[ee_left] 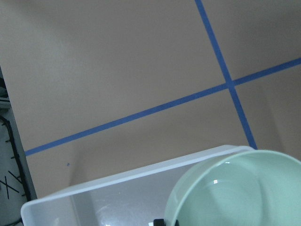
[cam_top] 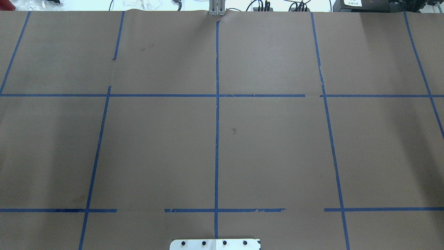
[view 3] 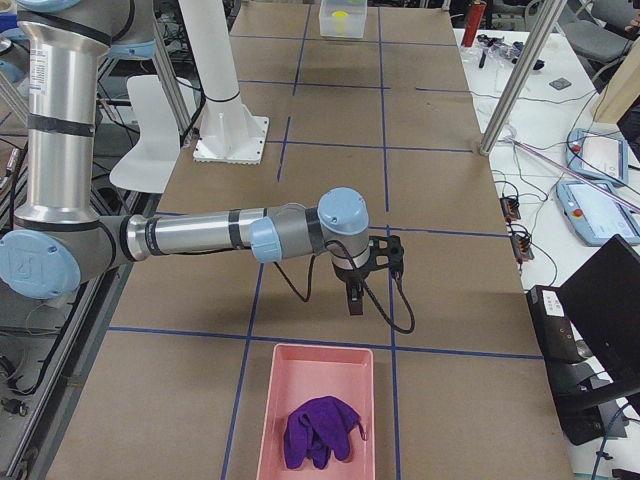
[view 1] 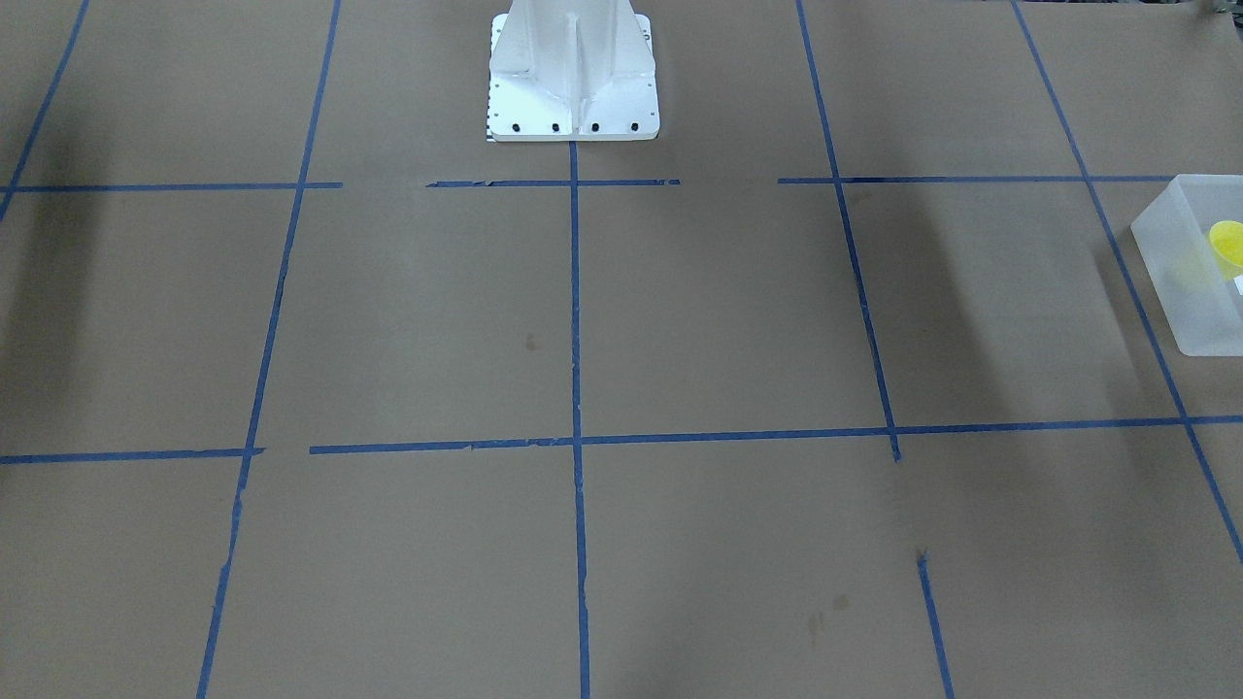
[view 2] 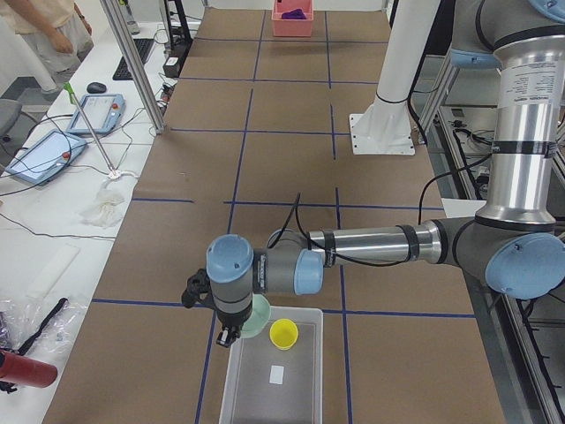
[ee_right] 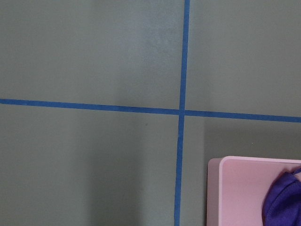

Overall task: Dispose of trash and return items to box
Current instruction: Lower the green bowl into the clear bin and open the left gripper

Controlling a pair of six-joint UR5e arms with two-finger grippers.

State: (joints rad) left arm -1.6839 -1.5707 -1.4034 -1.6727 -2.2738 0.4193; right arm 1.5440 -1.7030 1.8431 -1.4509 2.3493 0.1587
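Note:
The frosted white box (view 2: 300,389) stands at the table's end on my left; it also shows in the front-facing view (view 1: 1175,282) and, far off, in the exterior right view (view 3: 343,25). The yellow cup (view 2: 283,333) stands inside it (view 1: 1227,245). My left gripper (view 2: 231,334) is over the box's far corner, shut on the rim of the tilted mint-green bowl (view 2: 258,316). In the left wrist view the bowl (ee_left: 240,193) hangs over the box rim (ee_left: 131,179). My right gripper (view 3: 355,300) points down above bare table; I cannot tell whether it is open or shut.
A pink tray (view 3: 330,375) with a purple cloth (view 3: 320,432) lies at the table's right end, just before the right gripper; it shows in the right wrist view (ee_right: 240,188). The white pedestal (view 1: 573,68) stands mid-table. A metal post (view 2: 132,62) and tablets stand by the operators' side.

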